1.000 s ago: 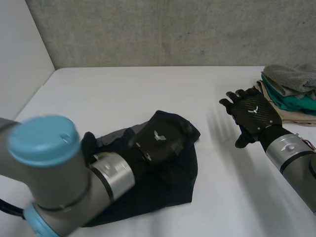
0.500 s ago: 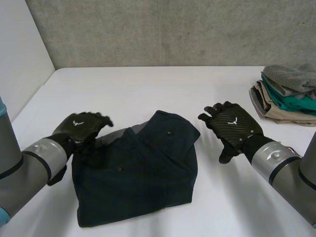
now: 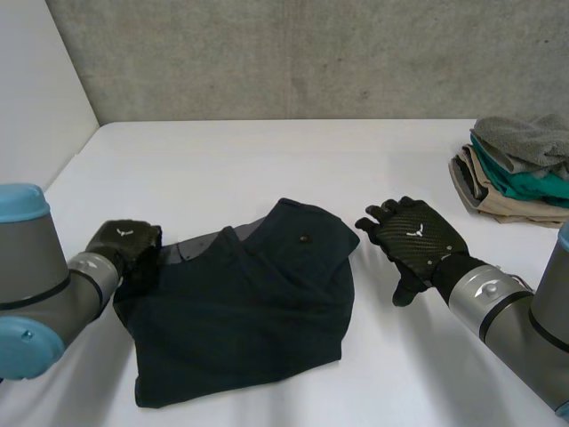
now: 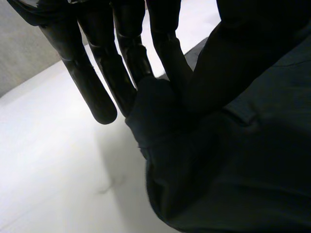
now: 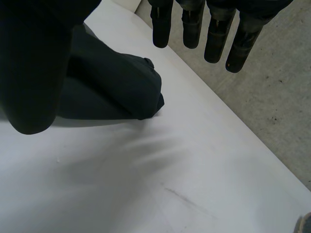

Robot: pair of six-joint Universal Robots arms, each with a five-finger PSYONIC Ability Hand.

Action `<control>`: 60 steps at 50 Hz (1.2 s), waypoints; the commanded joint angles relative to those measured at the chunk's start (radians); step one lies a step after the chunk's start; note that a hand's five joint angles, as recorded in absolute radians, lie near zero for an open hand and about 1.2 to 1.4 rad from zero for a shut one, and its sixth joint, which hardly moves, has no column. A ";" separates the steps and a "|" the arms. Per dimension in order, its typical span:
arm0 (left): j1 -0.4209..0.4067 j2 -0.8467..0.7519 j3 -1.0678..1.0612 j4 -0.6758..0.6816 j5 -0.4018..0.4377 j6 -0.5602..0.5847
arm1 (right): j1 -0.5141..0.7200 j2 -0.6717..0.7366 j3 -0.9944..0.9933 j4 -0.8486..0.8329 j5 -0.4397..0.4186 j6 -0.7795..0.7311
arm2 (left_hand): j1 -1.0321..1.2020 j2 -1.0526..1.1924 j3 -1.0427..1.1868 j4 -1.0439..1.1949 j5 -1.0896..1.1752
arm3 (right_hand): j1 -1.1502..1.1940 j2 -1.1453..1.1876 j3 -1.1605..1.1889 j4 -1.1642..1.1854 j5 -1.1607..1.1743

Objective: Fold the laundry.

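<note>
In the last 1 second the left robot hand [image 3: 124,242] has come off the middle of the dark garment [image 3: 249,311] and settled on its far left corner, where its fingers and thumb now pinch a bunch of cloth. The right robot hand [image 3: 411,233] has drifted closer and hovers spread, just beside the garment's right edge without touching it. This looks like the start of a fresh fold. The white worktop [image 3: 267,160] carries 1 pile of folded laundry [image 3: 520,165] well beyond the right robot hand. A grey concrete wall [image 3: 311,53] stands behind.
</note>
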 commanded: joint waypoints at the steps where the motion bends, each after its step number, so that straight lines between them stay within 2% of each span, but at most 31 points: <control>1: 0.009 0.016 0.143 0.053 -0.015 0.016 | -0.002 0.003 -0.003 -0.006 0.001 -0.001 | 0.238 0.265 0.297 0.269 0.278 | -0.028 -0.047 -0.041 -0.058 -0.062; 8: -0.057 0.028 0.362 0.161 -0.089 0.010 | -0.005 0.001 -0.010 -0.010 0.012 -0.001 | 0.238 0.265 0.297 0.269 0.278 | -0.028 -0.047 -0.041 -0.058 -0.062; 13: -0.187 0.037 0.517 0.237 -0.089 0.001 | -0.012 -0.002 -0.012 -0.023 0.056 0.001 | 0.238 0.265 0.297 0.269 0.278 | -0.028 -0.047 -0.041 -0.058 -0.062; 16: -0.260 0.039 0.547 0.274 -0.087 -0.002 | -0.015 -0.005 -0.014 -0.044 0.098 0.004 | 0.238 0.265 0.297 0.269 0.278 | -0.028 -0.047 -0.041 -0.058 -0.062; 17: -0.307 0.040 0.557 0.291 -0.089 -0.004 | -0.015 -0.007 -0.015 -0.050 0.108 0.005 | 0.238 0.265 0.297 0.269 0.278 | -0.028 -0.047 -0.041 -0.058 -0.062; 22: -0.393 0.031 0.541 0.296 -0.092 -0.007 | -0.017 -0.010 -0.017 -0.067 0.138 0.007 | 0.238 0.265 0.297 0.269 0.278 | -0.028 -0.047 -0.041 -0.058 -0.062; 23: -0.395 0.030 0.528 0.290 -0.094 -0.007 | -0.017 -0.010 -0.017 -0.066 0.136 0.007 | 0.172 0.199 0.230 0.202 0.212 | -0.028 -0.047 -0.041 -0.058 -0.062; 24: -0.396 0.028 0.487 0.273 -0.094 -0.007 | -0.017 -0.010 -0.015 -0.066 0.134 0.008 | -0.145 -0.119 -0.087 -0.115 -0.106 | -0.028 -0.047 -0.041 -0.058 -0.062; 26: -0.393 0.026 0.449 0.244 -0.097 -0.007 | -0.018 -0.010 -0.012 -0.067 0.133 0.007 | -0.625 -0.598 -0.567 -0.595 -0.585 | -0.028 -0.047 -0.041 -0.058 -0.062; 28: -0.378 0.025 0.394 0.187 -0.100 -0.007 | -0.018 -0.010 -0.012 -0.066 0.131 0.007 | -0.917 -0.890 -0.859 -0.887 -0.877 | -0.028 -0.047 -0.041 -0.058 -0.062; 31: -0.334 0.023 0.349 0.121 -0.116 -0.014 | -0.018 -0.008 -0.012 -0.067 0.130 0.007 | -0.933 -0.906 -0.874 -0.902 -0.893 | -0.028 -0.047 -0.041 -0.058 -0.062; 32: -0.285 0.023 0.312 0.072 -0.136 -0.023 | -0.017 -0.008 -0.012 -0.067 0.130 0.007 | -0.927 -0.900 -0.869 -0.897 -0.887 | -0.028 -0.047 -0.041 -0.058 -0.062; 36: -0.194 0.028 0.226 -0.035 -0.175 -0.039 | -0.014 -0.008 -0.015 -0.067 0.130 0.007 | -0.895 -0.868 -0.836 -0.865 -0.855 | -0.028 -0.047 -0.041 -0.058 -0.062; 45: -0.071 0.034 0.119 -0.080 -0.184 -0.024 | -0.005 0.000 -0.007 -0.067 0.131 0.004 | -0.839 -0.812 -0.781 -0.809 -0.799 | -0.028 -0.047 -0.041 -0.058 -0.062; 51: -0.030 -0.003 0.110 -0.086 -0.178 -0.024 | -0.003 0.000 -0.006 -0.067 0.131 0.002 | -0.827 -0.800 -0.769 -0.797 -0.787 | -0.028 -0.047 -0.041 -0.058 -0.062; 55: -0.014 -0.053 0.117 -0.089 -0.173 -0.024 | -0.003 0.001 -0.003 -0.067 0.133 0.002 | -0.742 -0.715 -0.684 -0.712 -0.702 | -0.028 -0.047 -0.041 -0.058 -0.062; 59: -0.011 -0.078 0.122 -0.094 -0.173 -0.025 | -0.003 0.001 -0.001 -0.067 0.134 0.002 | -0.563 -0.536 -0.505 -0.533 -0.523 | -0.028 -0.047 -0.041 -0.058 -0.062; 60: -0.011 -0.084 0.123 -0.100 -0.172 -0.025 | -0.003 0.001 -0.001 -0.067 0.134 0.002 | -0.420 -0.393 -0.362 -0.390 -0.380 | -0.028 -0.047 -0.041 -0.058 -0.062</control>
